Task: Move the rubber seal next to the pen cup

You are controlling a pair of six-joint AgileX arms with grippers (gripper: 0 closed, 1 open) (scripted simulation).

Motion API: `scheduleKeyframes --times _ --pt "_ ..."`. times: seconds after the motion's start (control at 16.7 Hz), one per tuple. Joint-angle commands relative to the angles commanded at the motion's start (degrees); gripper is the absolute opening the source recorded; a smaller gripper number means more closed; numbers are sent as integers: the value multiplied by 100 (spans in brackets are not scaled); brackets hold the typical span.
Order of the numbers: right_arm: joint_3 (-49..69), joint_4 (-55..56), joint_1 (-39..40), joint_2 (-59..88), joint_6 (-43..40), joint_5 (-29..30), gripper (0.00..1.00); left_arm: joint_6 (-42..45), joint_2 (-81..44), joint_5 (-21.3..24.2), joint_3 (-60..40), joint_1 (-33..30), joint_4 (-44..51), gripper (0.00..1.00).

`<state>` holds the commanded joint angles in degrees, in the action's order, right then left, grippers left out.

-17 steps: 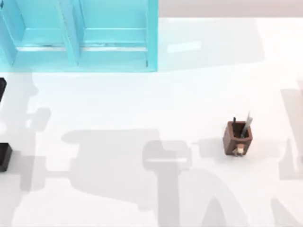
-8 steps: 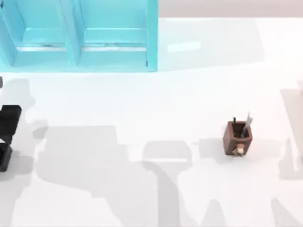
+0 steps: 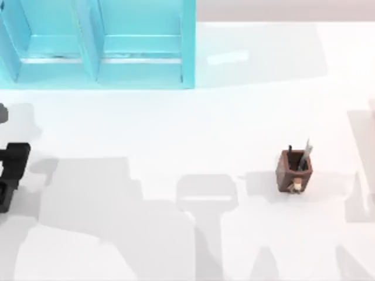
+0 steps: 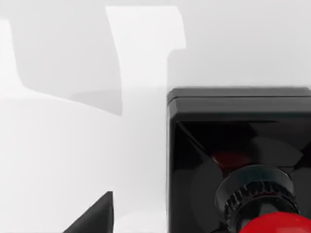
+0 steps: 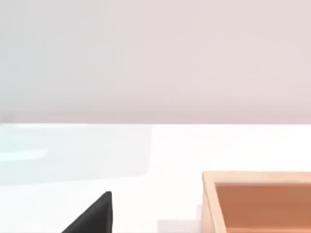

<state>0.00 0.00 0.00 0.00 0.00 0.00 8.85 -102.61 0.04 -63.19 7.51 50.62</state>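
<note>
The rubber seal [image 3: 5, 196] stands at the table's far left edge, cut off by the top view's border. The left wrist view shows its black square base [image 4: 233, 109] and glossy red knob [image 4: 274, 224] from close up. My left gripper [image 3: 15, 158] hangs just behind and above the seal, open, with one black fingertip [image 4: 95, 216] beside the base and not touching it. The pen cup [image 3: 294, 170], a brown wooden holder with pens sticking out, stands far off at the right. My right gripper is parked with one fingertip [image 5: 92, 216] showing, open and empty.
A turquoise cabinet [image 3: 99, 44] fills the back left of the table. A tan wooden box [image 5: 257, 201] lies near the right gripper in the right wrist view. White tabletop stretches between the seal and the pen cup.
My left gripper has come in from the left edge and moved toward the table's front, closing on the seal. The seal and pen cup have not moved.
</note>
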Motion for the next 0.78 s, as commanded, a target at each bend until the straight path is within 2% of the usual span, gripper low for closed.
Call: scheduleKeyframes --times 0.72,0.78 --pt "0 0 0 0 0 0 100 0 0 0 0 0 0 2" --pt "0 0 0 0 0 0 100 0 0 0 0 0 0 0"
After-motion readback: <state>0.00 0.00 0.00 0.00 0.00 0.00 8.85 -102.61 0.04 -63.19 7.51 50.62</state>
